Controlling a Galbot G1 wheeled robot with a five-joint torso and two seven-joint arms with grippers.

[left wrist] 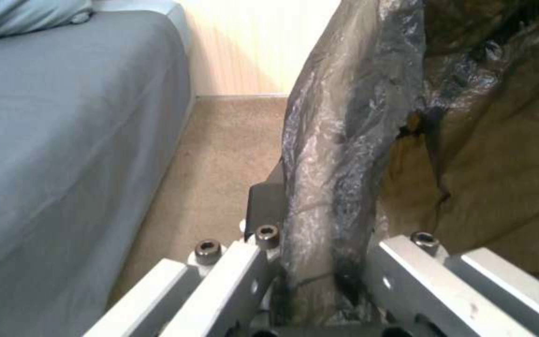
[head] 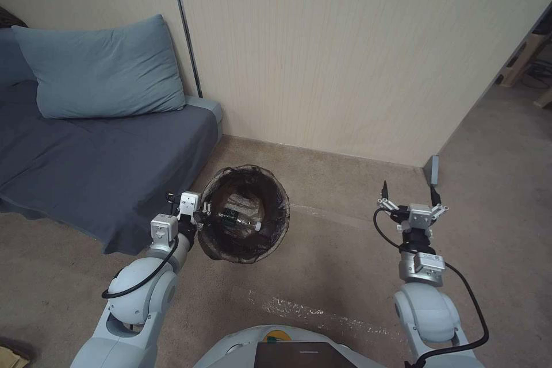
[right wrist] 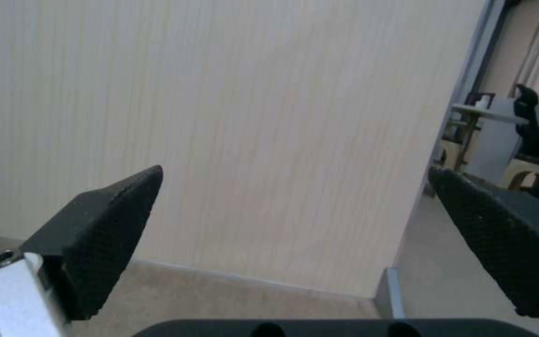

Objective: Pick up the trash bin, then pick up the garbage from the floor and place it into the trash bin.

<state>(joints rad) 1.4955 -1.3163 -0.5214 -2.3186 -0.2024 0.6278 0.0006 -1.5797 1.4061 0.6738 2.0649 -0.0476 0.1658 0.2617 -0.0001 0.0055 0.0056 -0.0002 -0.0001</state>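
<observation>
The trash bin (head: pixel 244 221) sits left of centre in the head view, tilted so that its open mouth faces the camera, with the dark bag liner (head: pixel 276 184) folded over the rim. Inside it lies a clear plastic bottle (head: pixel 241 219) on its side; the bottle carries a dark label, but its writing is too small to read. Whether the bin rests on the carpet (head: pixel 345 253) or hangs clear of it cannot be told.

The left gripper (head: pixel 202 214) is at the bin's left rim. In the left wrist view its jaws are clamped narrowly on the rim, the crumpled liner (left wrist: pixel 344 154) pinched between the two metal fingers (left wrist: pixel 238 276) (one finger outside the wall, one inside).

The right gripper (head: pixel 409 191) is held in the air to the right, well apart from the bin, pointing toward the far wall (head: pixel 356 52). Its black textured pads (right wrist: pixel 104 234) stand wide apart with nothing between them.

A sofa (head: pixel 98 167) with a blue-grey cover and a pillow (head: pixel 100 69) stands on the left, its near corner just beside the bin. The wall ends at a corner on the right, past which the floor runs on into another room. Bare carpet lies between the two arms and ahead of the right gripper.
</observation>
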